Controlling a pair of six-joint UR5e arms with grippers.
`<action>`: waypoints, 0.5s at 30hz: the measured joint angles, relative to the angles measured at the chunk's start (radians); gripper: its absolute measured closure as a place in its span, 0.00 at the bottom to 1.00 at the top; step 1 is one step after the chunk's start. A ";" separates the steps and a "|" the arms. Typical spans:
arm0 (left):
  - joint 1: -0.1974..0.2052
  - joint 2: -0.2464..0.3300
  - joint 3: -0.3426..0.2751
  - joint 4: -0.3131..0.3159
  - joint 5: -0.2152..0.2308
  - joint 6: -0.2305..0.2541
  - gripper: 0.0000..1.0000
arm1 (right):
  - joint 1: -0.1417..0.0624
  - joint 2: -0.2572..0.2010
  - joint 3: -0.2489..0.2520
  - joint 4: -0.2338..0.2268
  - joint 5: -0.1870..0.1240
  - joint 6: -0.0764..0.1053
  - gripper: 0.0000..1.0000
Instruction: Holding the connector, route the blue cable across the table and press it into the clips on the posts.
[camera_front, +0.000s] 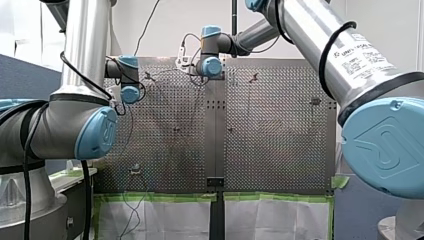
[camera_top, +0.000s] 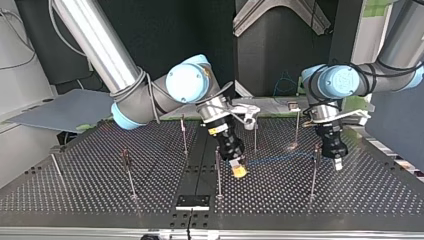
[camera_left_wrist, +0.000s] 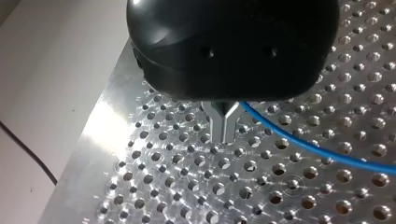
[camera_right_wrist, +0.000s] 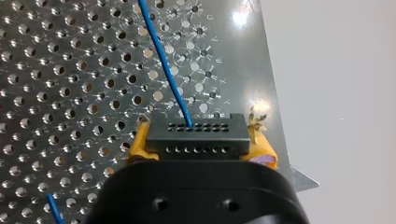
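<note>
My right gripper (camera_right_wrist: 200, 142) is shut on the black connector (camera_right_wrist: 196, 133), with a yellow pad on each side of it. The blue cable (camera_right_wrist: 163, 60) leaves the connector's top and runs away over the perforated table. In the top view my right gripper (camera_top: 239, 169) hangs low near the middle, beside a thin post (camera_top: 218, 172). From it the blue cable (camera_top: 280, 159) stretches to my left gripper (camera_top: 338, 162), at that view's right. My left gripper (camera_left_wrist: 225, 133) has its metal fingers shut, tips just above the plate, and the cable (camera_left_wrist: 317, 149) comes out at their base.
Several thin posts stand on the plate, among them one (camera_top: 314, 172) close beside my left gripper, one (camera_top: 255, 137) behind the cable and one (camera_top: 129, 172) at the top view's left. The plate's edge (camera_left_wrist: 88, 140) lies just beside my left gripper.
</note>
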 joint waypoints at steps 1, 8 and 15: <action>0.001 0.000 0.000 -0.007 -0.001 -0.010 0.93 | 0.001 0.000 0.000 0.003 0.000 -0.001 1.00; 0.004 0.011 0.000 -0.073 -0.025 -0.072 0.07 | 0.009 0.001 0.000 0.016 0.001 -0.005 1.00; 0.004 0.066 -0.009 -0.144 -0.085 -0.116 0.00 | 0.014 0.006 0.001 0.040 0.019 -0.005 1.00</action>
